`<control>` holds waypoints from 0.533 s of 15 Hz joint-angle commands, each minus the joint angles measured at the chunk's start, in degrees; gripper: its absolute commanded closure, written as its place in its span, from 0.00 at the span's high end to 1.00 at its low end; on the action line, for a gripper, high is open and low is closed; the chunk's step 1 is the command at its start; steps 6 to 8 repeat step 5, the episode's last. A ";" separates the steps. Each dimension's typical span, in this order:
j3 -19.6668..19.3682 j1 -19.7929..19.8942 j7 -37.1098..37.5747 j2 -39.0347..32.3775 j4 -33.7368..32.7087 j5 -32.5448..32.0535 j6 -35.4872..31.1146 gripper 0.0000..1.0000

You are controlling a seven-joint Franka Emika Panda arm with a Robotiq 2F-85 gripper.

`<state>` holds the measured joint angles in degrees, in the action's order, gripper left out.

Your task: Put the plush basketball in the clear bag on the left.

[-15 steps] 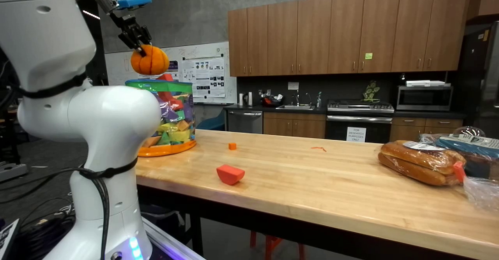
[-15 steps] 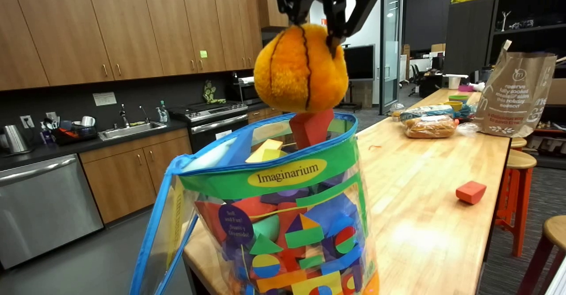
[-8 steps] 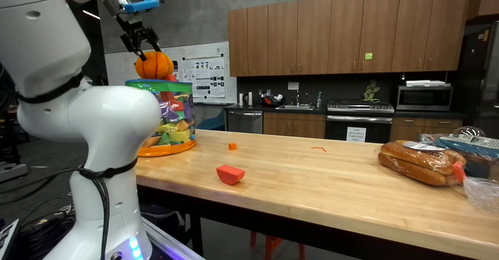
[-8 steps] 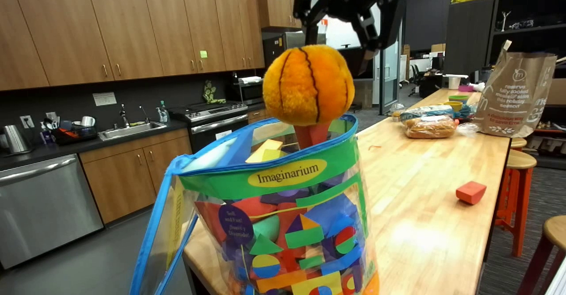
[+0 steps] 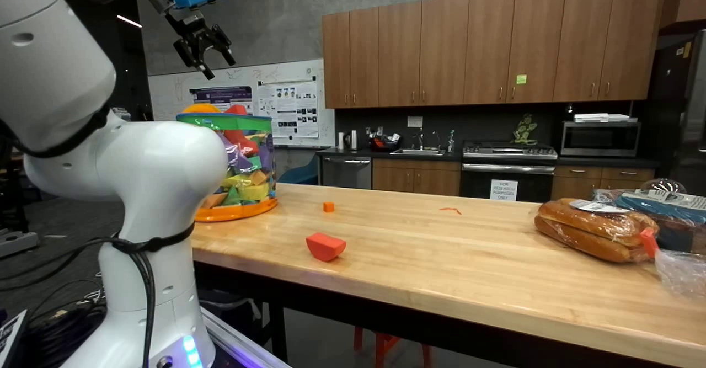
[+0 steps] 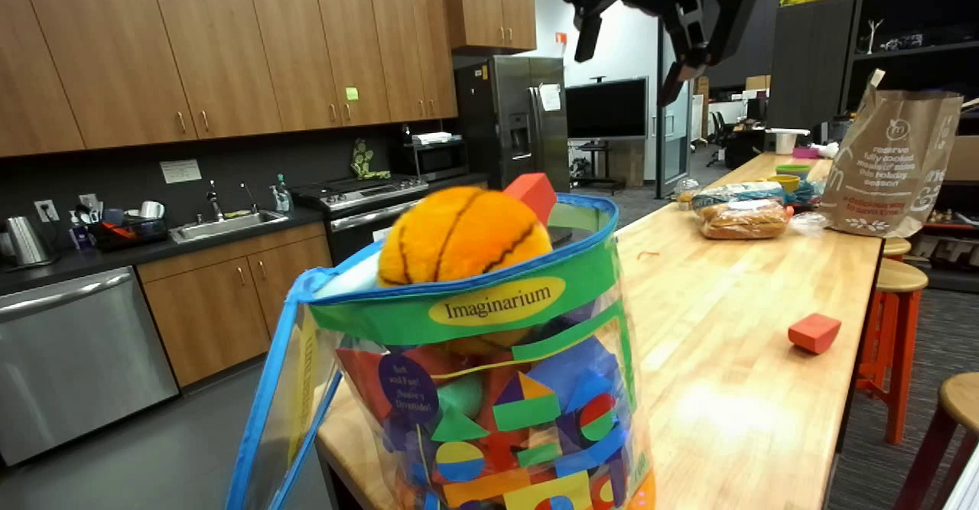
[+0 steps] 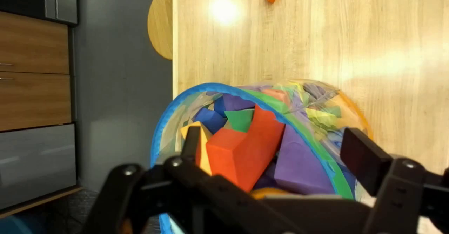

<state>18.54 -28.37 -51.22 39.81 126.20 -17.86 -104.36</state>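
Note:
The orange plush basketball [image 6: 463, 235] rests in the mouth of the clear bag [image 6: 367, 325], its top bulging above the blue rim. Just its upper curve [image 5: 201, 108] shows over the bag's green band [image 5: 245, 121] in an exterior view. Colourful blocks fill the bag, and a red one sticks up beside the ball. Above the bag hangs my gripper [image 5: 220, 69], apart from the ball, with its jaws spread wide and nothing between them. From the wrist view, the gripper [image 7: 275, 146] hides most of the ball; a small orange sliver [image 7: 268, 192] remains visible.
On the wooden table [image 5: 419, 257] lie a red block [image 5: 325, 246] and a small orange cube [image 5: 329, 207]. Farther along sit bagged bread [image 6: 743, 219] and a brown paper bag [image 6: 891, 162]. Stools stand along the table's side.
The jaws have opened and let go of the plush basketball. It has dropped from above the rim into the bag's mouth, while my gripper has moved sideways.

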 commanded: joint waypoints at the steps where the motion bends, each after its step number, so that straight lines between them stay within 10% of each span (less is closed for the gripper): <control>1: -0.19 -0.32 0.18 0.21 0.01 -0.21 0.16 1.00; 8: -0.20 -0.34 0.26 0.36 0.42 -0.22 -0.09 1.00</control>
